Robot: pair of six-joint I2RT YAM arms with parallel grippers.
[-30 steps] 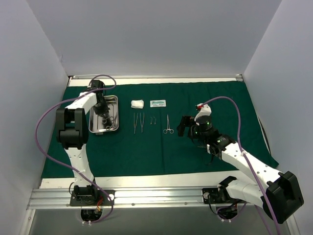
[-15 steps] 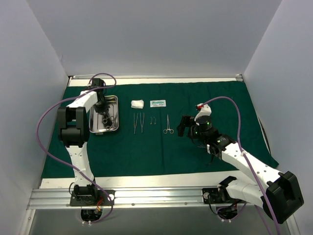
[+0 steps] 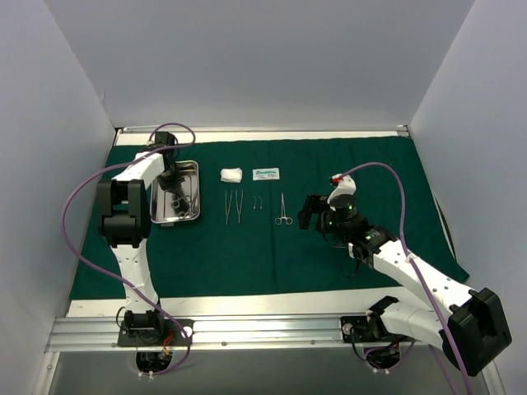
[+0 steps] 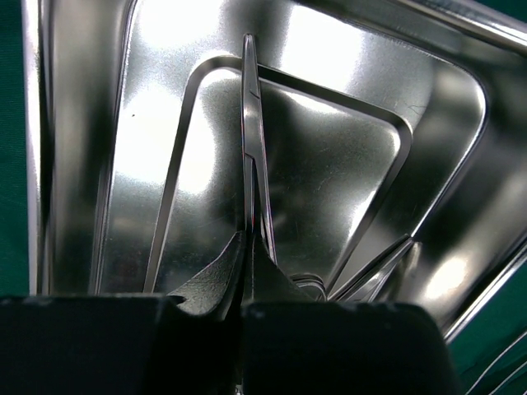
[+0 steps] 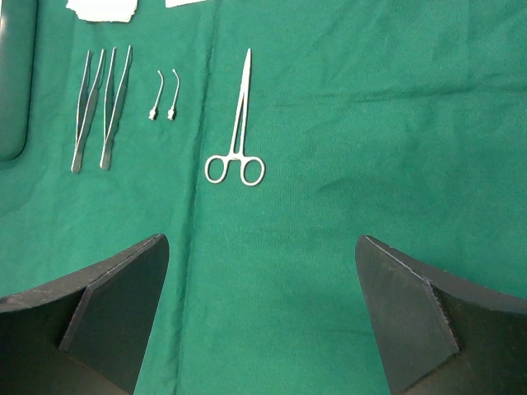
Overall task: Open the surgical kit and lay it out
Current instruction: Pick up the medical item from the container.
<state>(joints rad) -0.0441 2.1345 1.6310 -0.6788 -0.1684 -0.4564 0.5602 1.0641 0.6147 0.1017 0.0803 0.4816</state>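
The dark green cloth [image 3: 247,255] lies spread flat on the table. The steel tray [image 3: 194,168] stands at its far left. My left gripper [image 3: 176,194] is down inside the tray [image 4: 82,123], shut on a thin silver instrument [image 4: 249,123] whose blade points away over the tray floor. More instrument handles [image 4: 370,271] lie beside it. My right gripper [image 3: 311,212] is open and empty over bare cloth, just near of the ring-handled forceps [image 5: 239,123]. Two tweezers [image 5: 99,107] and two small curved tips [image 5: 163,95] lie in a row, the white gauze [image 3: 231,174] and the white packet [image 3: 266,174] behind them.
White walls close in the table at the back and on both sides. A metal rail [image 3: 263,329] runs along the near edge by the arm bases. Bare cloth lies to the right of the forceps [image 3: 282,209] and along the near side.
My left gripper has shifted slightly toward the far end of the tray, still shut. The right arm has not moved.
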